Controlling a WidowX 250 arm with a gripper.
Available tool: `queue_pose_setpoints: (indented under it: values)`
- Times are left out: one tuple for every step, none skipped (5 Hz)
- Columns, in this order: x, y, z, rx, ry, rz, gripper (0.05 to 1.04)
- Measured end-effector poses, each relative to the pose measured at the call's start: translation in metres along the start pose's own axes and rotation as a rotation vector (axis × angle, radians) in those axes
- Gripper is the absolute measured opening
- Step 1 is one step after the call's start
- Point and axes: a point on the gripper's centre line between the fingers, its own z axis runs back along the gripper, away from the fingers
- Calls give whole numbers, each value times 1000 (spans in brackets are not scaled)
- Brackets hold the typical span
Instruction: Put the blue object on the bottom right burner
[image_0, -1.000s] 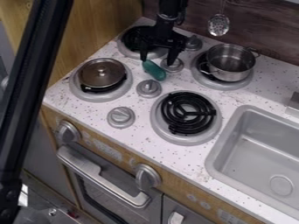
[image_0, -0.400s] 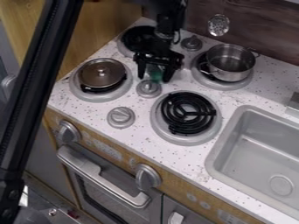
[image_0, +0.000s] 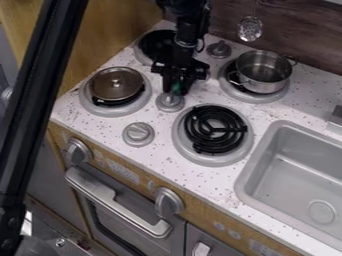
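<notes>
Over the middle of the stove top, just behind the centre knob, the black gripper (image_0: 176, 92) points down with its fingers drawn in on the teal-blue object (image_0: 176, 88). A small strip of that object shows between the fingers; the rest is hidden behind them. The bottom right burner (image_0: 215, 129), a black coil in a grey ring, lies to the right and nearer the front edge, with nothing on it.
A lidded pan (image_0: 116, 84) sits on the front left burner, and a steel pot (image_0: 263, 71) on the back right one. Knobs (image_0: 170, 101) stand between burners. The sink (image_0: 294, 180) is at the right.
The gripper has come down and toward the front over the teal-blue object, and its fingers have closed from wide apart to around it.
</notes>
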Motion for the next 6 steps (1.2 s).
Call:
queue_pose_setpoints:
  values:
    - [-6,4,7,-7,-4,-47,416]
    - [-25,5,31,-61,-34,-225,411]
    - [-45,7,59,-115,-87,-366,410]
    - [-80,8,65,-121,-83,-464,411]
    - [-107,-3,52,-140,-55,-514,410]
    - [-122,-27,50,-151,-73,-588,410]
